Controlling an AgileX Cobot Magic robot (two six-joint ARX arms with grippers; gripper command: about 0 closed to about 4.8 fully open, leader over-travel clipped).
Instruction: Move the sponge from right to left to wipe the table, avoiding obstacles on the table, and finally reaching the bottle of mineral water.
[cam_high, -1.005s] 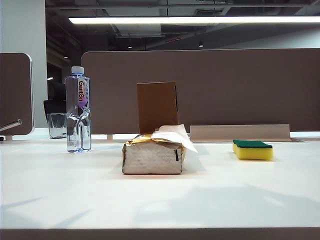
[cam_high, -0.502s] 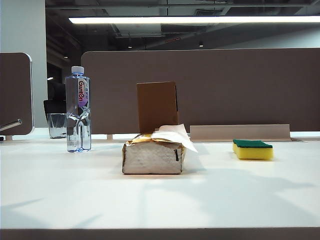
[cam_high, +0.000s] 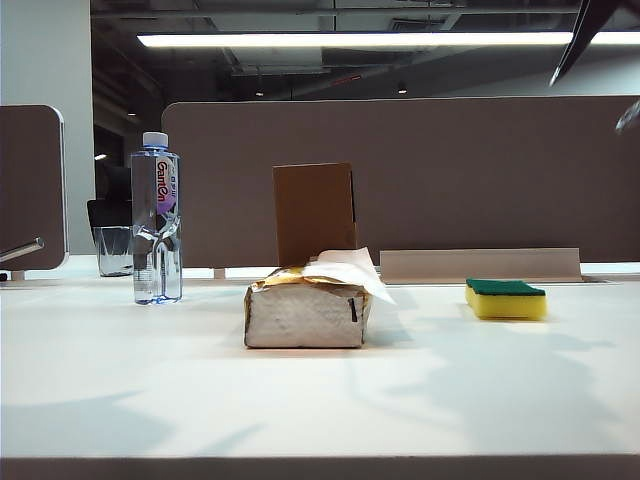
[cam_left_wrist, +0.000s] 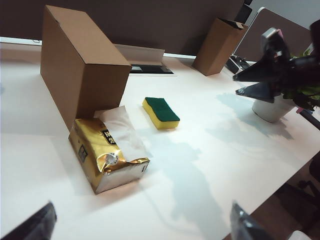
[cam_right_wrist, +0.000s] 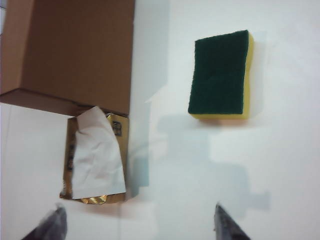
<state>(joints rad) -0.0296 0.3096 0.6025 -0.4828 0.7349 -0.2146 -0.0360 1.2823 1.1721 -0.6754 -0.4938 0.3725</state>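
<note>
I'm seeing the sponge (cam_high: 505, 299) lying green side up on the table (cam_high: 320, 400), far right, untouched. Tissue pack (cam_high: 306, 311) and cardboard box (cam_high: 314, 212) are sitting mid-table, touching; bottle (cam_high: 157, 218) is standing far left. I'm holding the right gripper (cam_right_wrist: 137, 225) above the sponge, jaws apart, empty. Left gripper (cam_left_wrist: 142, 225) is held back from the tissue pack, pointing towards it, jaws wide, empty.

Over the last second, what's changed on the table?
The right end effector has entered the exterior view's top right corner, high above the sponge, open, holding nothing. Arm shadows shifted across the table. Sponge, tissue pack, box and bottle stayed put.
</note>
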